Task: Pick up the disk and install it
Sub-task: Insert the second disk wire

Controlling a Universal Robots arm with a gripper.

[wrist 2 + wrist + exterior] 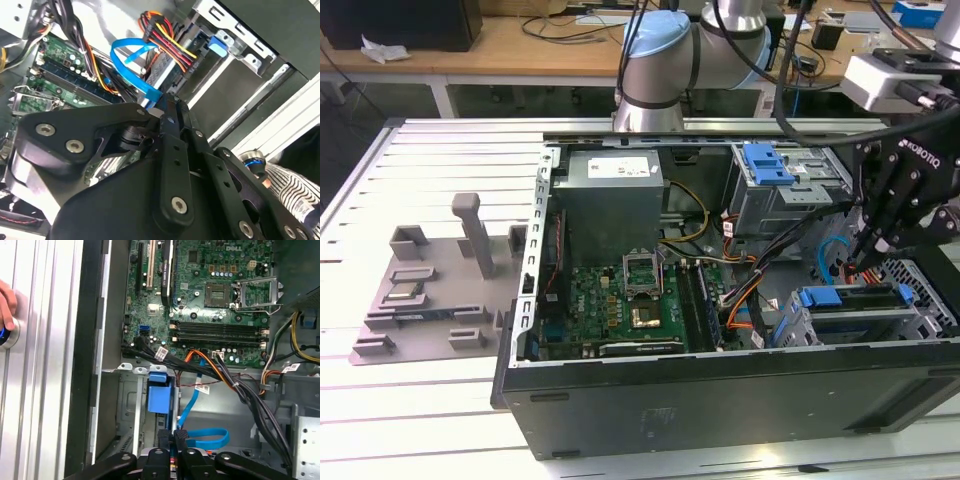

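The disk (865, 306) lies flat in the lower drive cage at the exterior view's right, with its blue carrier frame (855, 293) along the top edge. My gripper (867, 265) hangs just above that frame, its black fingers (165, 440) pressed close together with something thin between them. In the second wrist view the gripper (165, 105) points at a silver slab (161, 67) where the red, yellow and black power wires end. A blue data cable (131, 62) loops right beside the fingertips. I cannot tell whether the tips touch the disk.
An open computer case (720, 400) sits on a slatted metal table (420, 400). It holds a green motherboard (620, 300), a power supply (612, 195) and an upper cage with a blue latch (767, 165). A grey fixture plate (430, 290) lies at the exterior view's left. A person's hand (6, 302) rests on a button beside the case.
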